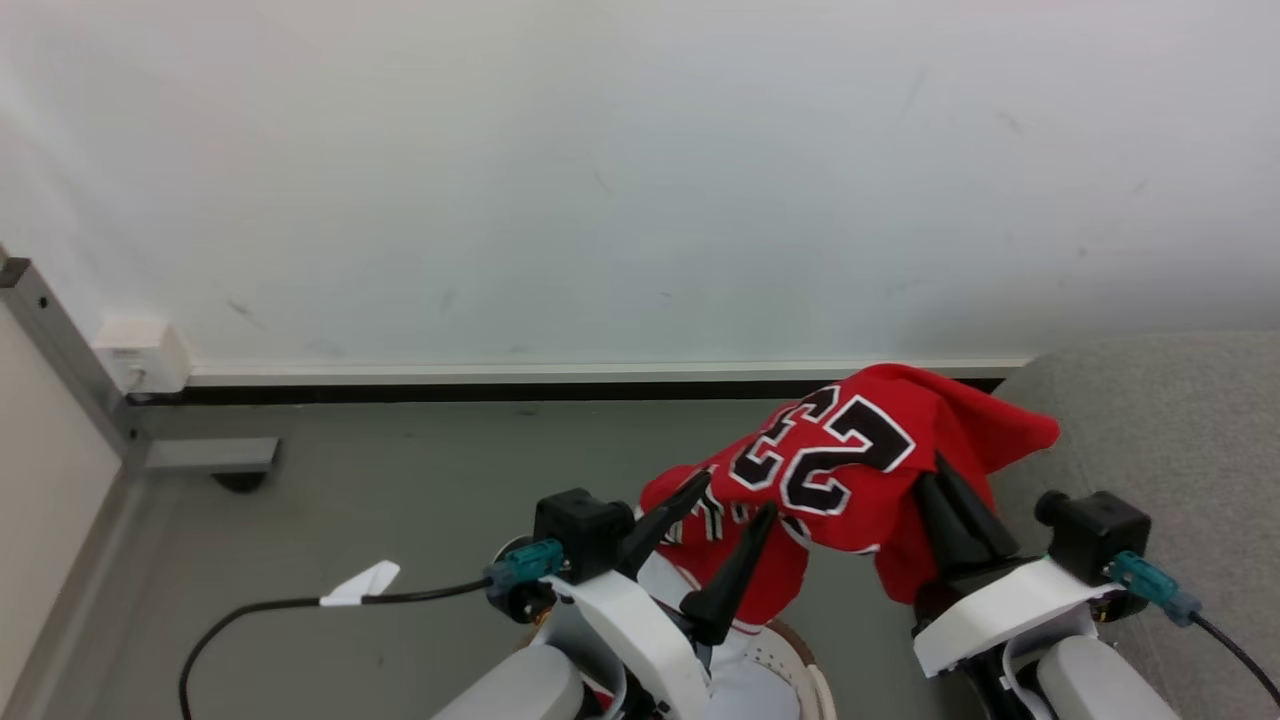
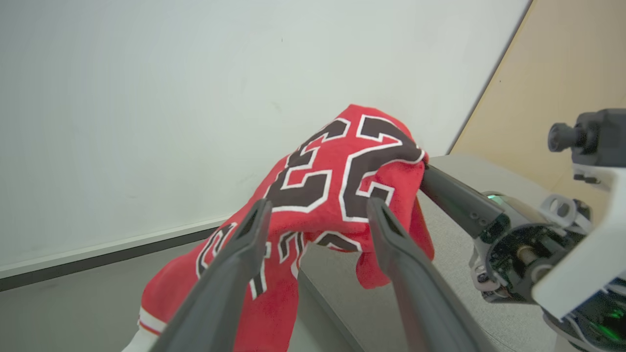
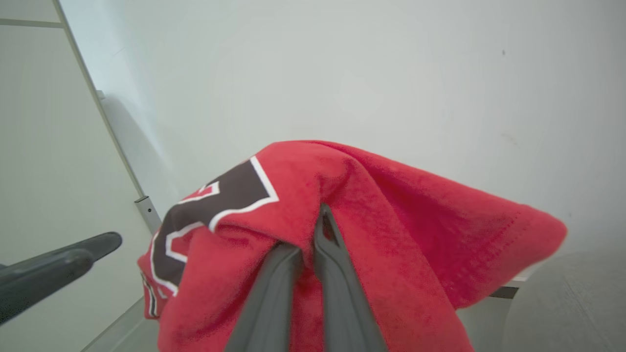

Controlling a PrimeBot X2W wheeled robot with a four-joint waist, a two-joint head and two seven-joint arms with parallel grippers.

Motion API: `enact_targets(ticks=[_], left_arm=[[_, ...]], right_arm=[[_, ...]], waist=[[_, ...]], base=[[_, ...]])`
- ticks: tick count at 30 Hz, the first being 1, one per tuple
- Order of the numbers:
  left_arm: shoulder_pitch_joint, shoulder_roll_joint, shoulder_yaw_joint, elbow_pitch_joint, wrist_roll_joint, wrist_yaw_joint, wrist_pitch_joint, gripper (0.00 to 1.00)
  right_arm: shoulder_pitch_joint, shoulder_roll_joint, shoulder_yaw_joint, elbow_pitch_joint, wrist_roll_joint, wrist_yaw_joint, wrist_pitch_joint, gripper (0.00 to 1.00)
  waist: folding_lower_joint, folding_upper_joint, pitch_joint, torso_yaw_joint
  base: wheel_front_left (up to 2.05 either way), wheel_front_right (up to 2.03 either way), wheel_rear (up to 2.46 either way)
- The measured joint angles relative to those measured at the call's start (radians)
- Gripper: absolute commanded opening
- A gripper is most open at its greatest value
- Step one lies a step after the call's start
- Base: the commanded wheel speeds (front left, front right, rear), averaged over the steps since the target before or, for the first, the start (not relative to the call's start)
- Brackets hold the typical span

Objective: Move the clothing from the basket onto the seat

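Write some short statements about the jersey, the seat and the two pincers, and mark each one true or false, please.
1. The right pincer is shut on the red jersey. True.
2. The left pincer grips the jersey too. False: its fingers stand wide apart, open.
3. A grey seat is at the right in the head view. True.
4. The jersey lies flat on the seat. False: it hangs in the air, held up by the right pincer.
5. The jersey shows the number 23. True.
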Motion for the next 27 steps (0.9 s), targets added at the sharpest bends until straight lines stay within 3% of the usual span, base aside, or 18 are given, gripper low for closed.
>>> enact_targets(ticks=[10, 20, 27], left_arm=[[-0.006, 0.020, 0.012, -0.022, 0.038, -0.004, -0.039, 1.00], [-0.008, 0.043, 0.037, -0.043, 0.125, 0.006, -0.055, 1.00], [0.010, 0.027, 0.063, -0.043, 0.165, 0.004, -0.056, 1.00]], right_arm=[[0.032, -0.024, -0.135, -0.086, -0.014, 0.000, 0.000, 0.00], [0.085, -0.040, -0.169, -0.171, -0.016, 0.000, 0.000, 0.00], [0.111, -0.049, -0.185, -0.213, -0.006, 0.000, 0.000, 0.00]], waist=[[0.0000, 0.0000, 0.019, -0.167], [0.0000, 0.0000, 0.038, -0.394], [0.0000, 0.0000, 0.047, -0.518]], base=[[0.00, 0.00, 0.00], [0.00, 0.00, 0.00], [0.00, 0.00, 0.00]])
